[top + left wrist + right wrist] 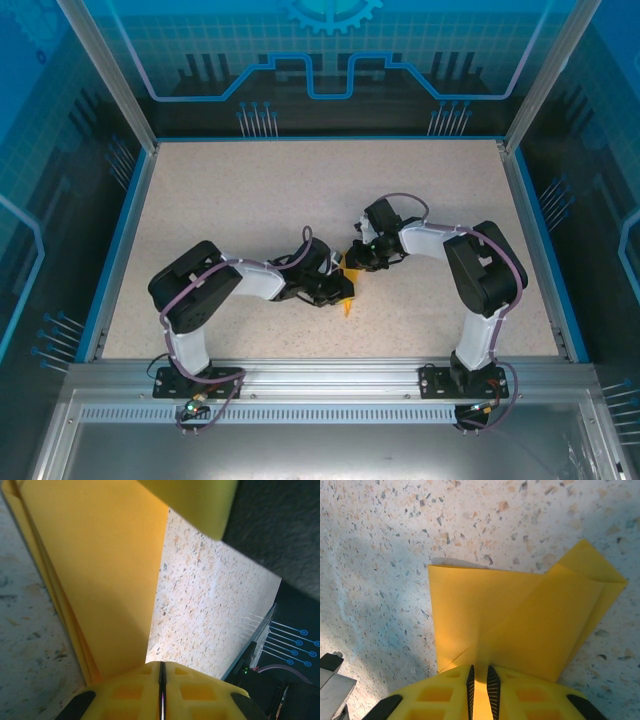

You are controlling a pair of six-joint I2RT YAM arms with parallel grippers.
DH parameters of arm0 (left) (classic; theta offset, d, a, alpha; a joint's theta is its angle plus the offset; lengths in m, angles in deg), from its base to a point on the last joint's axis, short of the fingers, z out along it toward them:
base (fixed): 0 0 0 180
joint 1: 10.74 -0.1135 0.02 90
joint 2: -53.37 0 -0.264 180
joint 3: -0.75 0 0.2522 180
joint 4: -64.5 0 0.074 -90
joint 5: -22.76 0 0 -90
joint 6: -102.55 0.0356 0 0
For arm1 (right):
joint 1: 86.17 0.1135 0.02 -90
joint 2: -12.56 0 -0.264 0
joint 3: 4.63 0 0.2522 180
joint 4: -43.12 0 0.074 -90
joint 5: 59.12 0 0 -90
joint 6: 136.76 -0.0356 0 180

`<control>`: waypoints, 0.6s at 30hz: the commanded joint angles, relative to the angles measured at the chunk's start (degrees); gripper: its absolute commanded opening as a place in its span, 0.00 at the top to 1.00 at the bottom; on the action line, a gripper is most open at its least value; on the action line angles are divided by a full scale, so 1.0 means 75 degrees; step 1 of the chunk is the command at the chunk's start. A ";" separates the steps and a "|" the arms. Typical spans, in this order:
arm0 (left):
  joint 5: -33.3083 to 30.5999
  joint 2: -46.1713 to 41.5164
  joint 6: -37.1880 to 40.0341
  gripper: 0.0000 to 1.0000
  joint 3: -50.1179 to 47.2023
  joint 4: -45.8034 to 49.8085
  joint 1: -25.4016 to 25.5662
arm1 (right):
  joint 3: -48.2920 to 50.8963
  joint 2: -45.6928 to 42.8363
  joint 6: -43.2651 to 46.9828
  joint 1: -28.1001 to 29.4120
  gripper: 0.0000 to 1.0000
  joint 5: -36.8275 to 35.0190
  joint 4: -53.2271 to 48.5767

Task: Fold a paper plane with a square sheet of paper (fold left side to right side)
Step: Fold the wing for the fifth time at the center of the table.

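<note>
**A:** Fold status?

**B:** We judge it well along. The paper plane (520, 615) shows several creased layers, and the final folds remain.

**A:** Position relative to the jaws?

**B:** Mid-frame overhead, between both. We see the left gripper (161, 680) closed tight on one edge and the right gripper (480, 677) slightly open over the opposite edge.

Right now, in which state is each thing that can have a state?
paper plane: folded into several layers, creases visible, not lying fully flat.
left gripper: shut, with the paper plane meeting its fingertips; whether it grips the paper cannot be told.
right gripper: slightly open over the paper plane, paper between its fingers.
</note>
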 commanded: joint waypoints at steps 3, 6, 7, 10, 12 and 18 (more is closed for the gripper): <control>-0.0028 0.0192 -0.0242 0.90 -0.0210 0.0198 0.0117 | 0.0148 0.0491 0.0125 0.0052 0.80 -0.0464 -0.0664; -0.0122 0.0205 -0.0360 0.91 -0.0342 0.0210 0.0114 | 0.0109 0.0458 0.0137 0.0050 0.80 -0.0458 -0.0705; -0.0152 0.0224 -0.0395 0.92 -0.0374 0.0210 0.0108 | 0.0107 0.0455 0.0135 0.0051 0.80 -0.0459 -0.0713; -0.0245 0.0194 -0.0475 0.92 -0.0493 0.0199 0.0110 | 0.0107 0.0443 0.0148 0.0052 0.80 -0.0497 -0.0746; -0.0245 0.0192 -0.0483 0.92 -0.0524 0.0209 0.0113 | 0.0109 0.0452 0.0160 0.0051 0.80 -0.0517 -0.0760; -0.0319 0.0222 -0.0592 0.94 -0.0655 0.0316 0.0161 | 0.0090 0.0311 0.0251 -0.0010 0.80 -0.0044 -0.0420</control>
